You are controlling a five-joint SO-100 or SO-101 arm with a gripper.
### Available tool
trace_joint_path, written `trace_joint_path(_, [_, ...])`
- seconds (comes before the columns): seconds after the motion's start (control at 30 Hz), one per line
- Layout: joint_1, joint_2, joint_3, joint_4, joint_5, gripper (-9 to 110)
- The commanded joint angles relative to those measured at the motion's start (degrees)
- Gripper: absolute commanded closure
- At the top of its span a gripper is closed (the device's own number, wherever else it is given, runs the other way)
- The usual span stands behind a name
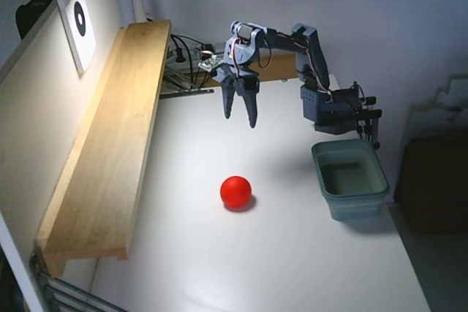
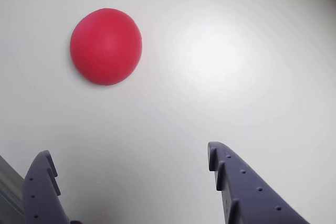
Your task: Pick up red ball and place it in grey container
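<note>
The red ball [image 1: 235, 191] lies on the white table near its middle. In the wrist view the ball [image 2: 106, 46] sits at the upper left, ahead of the fingers. The grey container [image 1: 350, 177] stands empty at the right of the table. My gripper [image 1: 240, 118] hangs open and empty above the table, behind the ball and well apart from it. Its two dark blue fingers [image 2: 247, 187] show at the bottom of the wrist view, spread wide with bare table between them.
A long wooden shelf [image 1: 110, 144] runs along the table's left side. Cables and a metal rack [image 1: 186, 71] lie behind the gripper. The arm's base [image 1: 336, 111] stands just behind the container. The table's right edge drops off past the container.
</note>
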Motion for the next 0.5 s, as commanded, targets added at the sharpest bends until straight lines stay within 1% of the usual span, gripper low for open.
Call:
trace_joint_path(0.0, [-2.51, 0.93, -2.91, 0.56, 0.09, 63])
trace_joint_path(0.13, [-5.9, 0.93, -2.91, 0.56, 0.09, 63])
trace_joint_path(0.23, [-6.06, 0.4, -3.61, 0.73, 0.09, 63])
trace_joint_path(0.47, [-6.06, -6.36, -13.15, 3.51, 0.09, 63])
